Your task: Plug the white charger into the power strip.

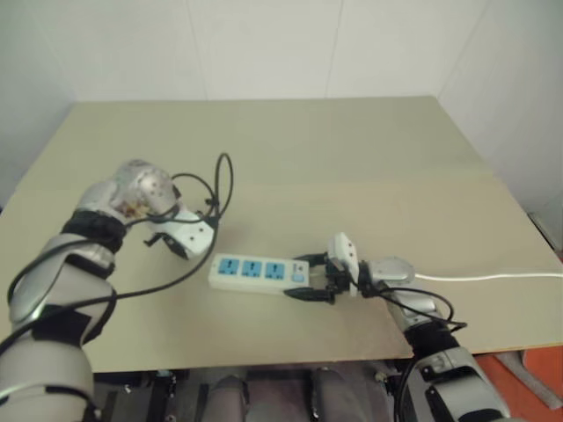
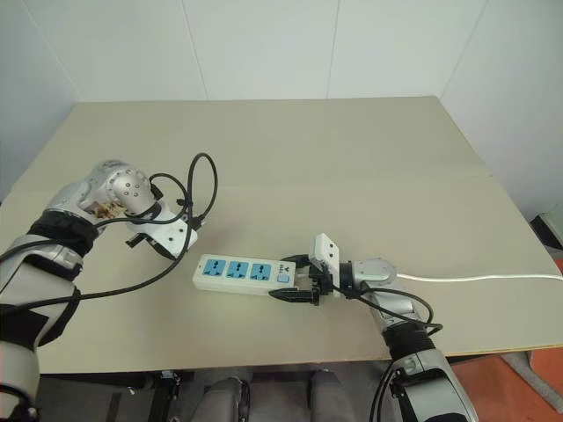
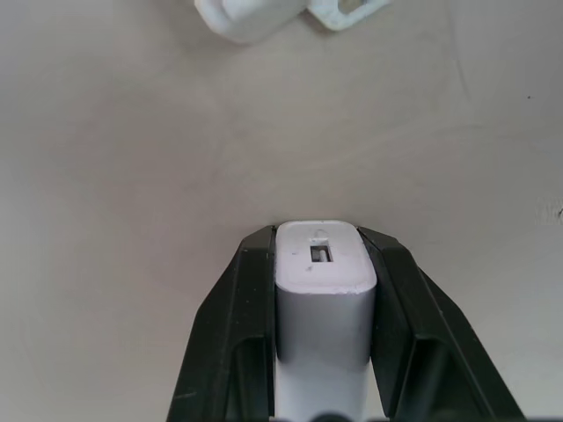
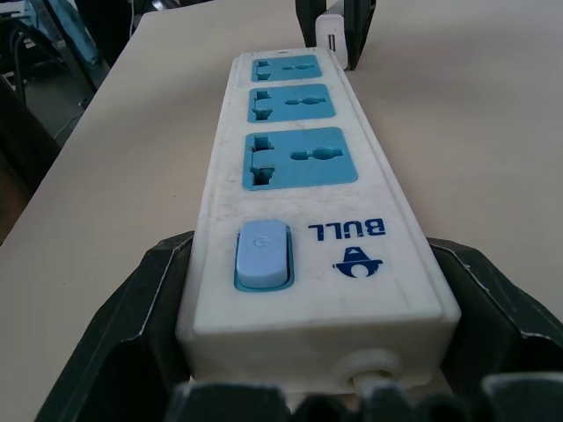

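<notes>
Left gripper clamped on charger, pointing down at bench, just off strip's far end, ready for carry over. Right gripper closed round strip at button end, near front edge, steadying it for insertion.

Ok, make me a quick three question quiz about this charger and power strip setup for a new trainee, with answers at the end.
1. True or false: the white charger is already seated in a socket of the power strip.
2. Which end of the strip does the right end effector grip? A) the button and cord end B) the far end C) the middle socket
3. Fill in: the left end effector is shut on the ____.

Key:
1. False. It is clamped between the black fingers above the table, beside the strip's far end.
2. A
3. white charger
</notes>
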